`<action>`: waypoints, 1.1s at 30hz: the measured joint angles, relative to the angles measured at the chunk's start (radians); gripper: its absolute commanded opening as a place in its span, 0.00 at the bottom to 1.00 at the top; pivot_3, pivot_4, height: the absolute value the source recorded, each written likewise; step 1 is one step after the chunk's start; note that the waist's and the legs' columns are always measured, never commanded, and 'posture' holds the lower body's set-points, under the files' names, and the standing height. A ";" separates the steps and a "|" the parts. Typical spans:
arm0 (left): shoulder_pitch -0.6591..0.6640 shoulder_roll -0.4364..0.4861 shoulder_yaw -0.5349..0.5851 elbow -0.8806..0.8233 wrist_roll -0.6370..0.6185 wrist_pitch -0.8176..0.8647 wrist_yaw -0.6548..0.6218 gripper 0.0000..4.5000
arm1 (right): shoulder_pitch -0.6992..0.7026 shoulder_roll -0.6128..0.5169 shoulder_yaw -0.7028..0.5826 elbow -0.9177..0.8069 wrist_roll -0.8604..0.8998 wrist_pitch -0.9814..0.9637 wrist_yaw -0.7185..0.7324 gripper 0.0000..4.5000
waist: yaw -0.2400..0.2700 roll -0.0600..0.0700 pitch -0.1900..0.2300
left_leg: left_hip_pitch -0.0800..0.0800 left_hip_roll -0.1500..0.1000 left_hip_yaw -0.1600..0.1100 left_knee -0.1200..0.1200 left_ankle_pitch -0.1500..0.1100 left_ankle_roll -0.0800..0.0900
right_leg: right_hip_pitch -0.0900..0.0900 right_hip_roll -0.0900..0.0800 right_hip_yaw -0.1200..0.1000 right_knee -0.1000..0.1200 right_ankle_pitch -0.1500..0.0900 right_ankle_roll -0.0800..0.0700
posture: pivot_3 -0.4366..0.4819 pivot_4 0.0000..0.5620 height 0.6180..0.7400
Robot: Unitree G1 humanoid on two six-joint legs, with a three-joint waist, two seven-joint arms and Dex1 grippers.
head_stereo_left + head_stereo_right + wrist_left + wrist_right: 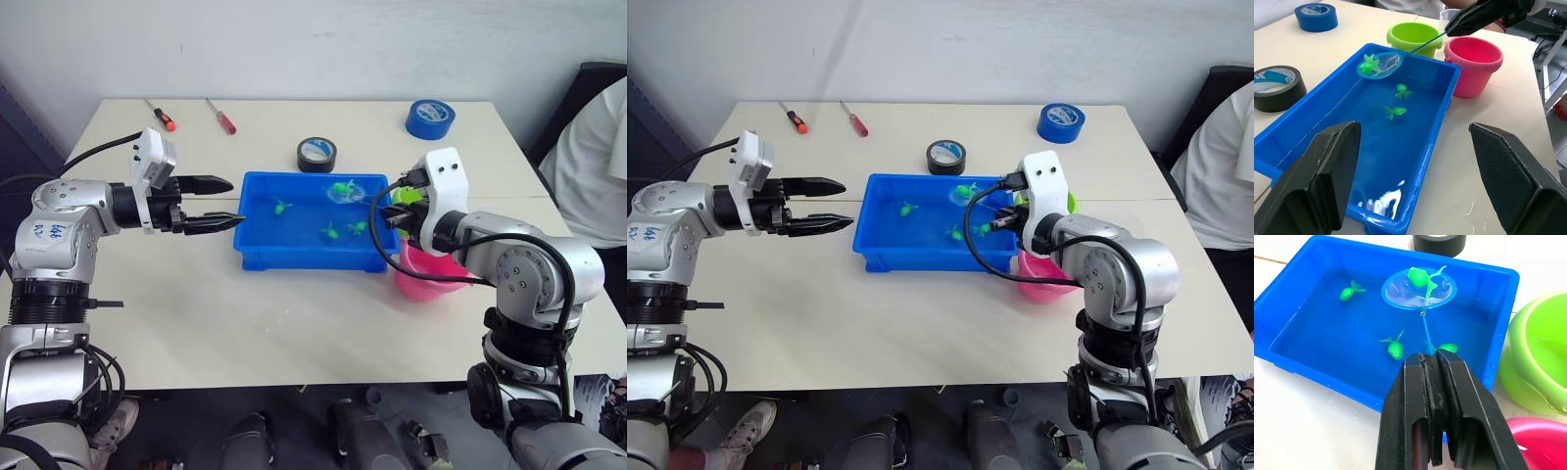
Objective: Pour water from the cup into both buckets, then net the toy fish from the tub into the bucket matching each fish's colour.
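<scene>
beige table [294,323], left gripper [223,203] agape and empty, right gripper [1432,363] clamping net [1419,290] handle, cup mostly hidden

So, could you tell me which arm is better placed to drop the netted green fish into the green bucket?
The right. Its gripper is shut on the net with a green fish in the hoop, and the green bucket sits beside it. The left gripper is open beside the tub's left end.

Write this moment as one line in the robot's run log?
right tool: shut on net handle | net: holds green fish over tub | left tool: open, beside tub
</scene>
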 measured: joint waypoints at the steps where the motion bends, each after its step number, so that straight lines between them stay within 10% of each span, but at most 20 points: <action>1: -0.003 -0.001 -0.003 0.007 0.001 0.000 -0.002 0.86 | 0.000 -0.006 -0.001 -0.001 0.005 -0.002 0.002 0.00 | 0.001 0.000 0.000 | 0.000 0.000 0.000 0.000 0.000 0.000 | 0.000 0.000 0.000 0.000 0.000 0.000 | 0.48 0.27 0.95; 20: -0.199 -0.128 -0.038 0.221 0.027 -0.084 -0.074 0.86 | 0.178 -0.492 -0.283 -0.057 0.086 -0.074 0.165 0.00 | 0.016 0.001 0.000 | 0.000 0.001 0.002 0.000 -0.002 0.003 | 0.002 0.002 0.002 -0.006 0.000 0.001 | 0.48 0.27 0.95; 33: -0.224 -0.133 -0.042 0.285 0.053 -0.112 -0.106 0.86 | 0.362 -0.620 -0.113 -0.135 0.043 -0.264 0.170 0.00 | 0.025 0.001 0.000 | 0.000 0.000 0.001 0.000 -0.002 0.003 | 0.003 0.001 0.002 -0.008 0.001 0.002 | 0.48 0.27 0.95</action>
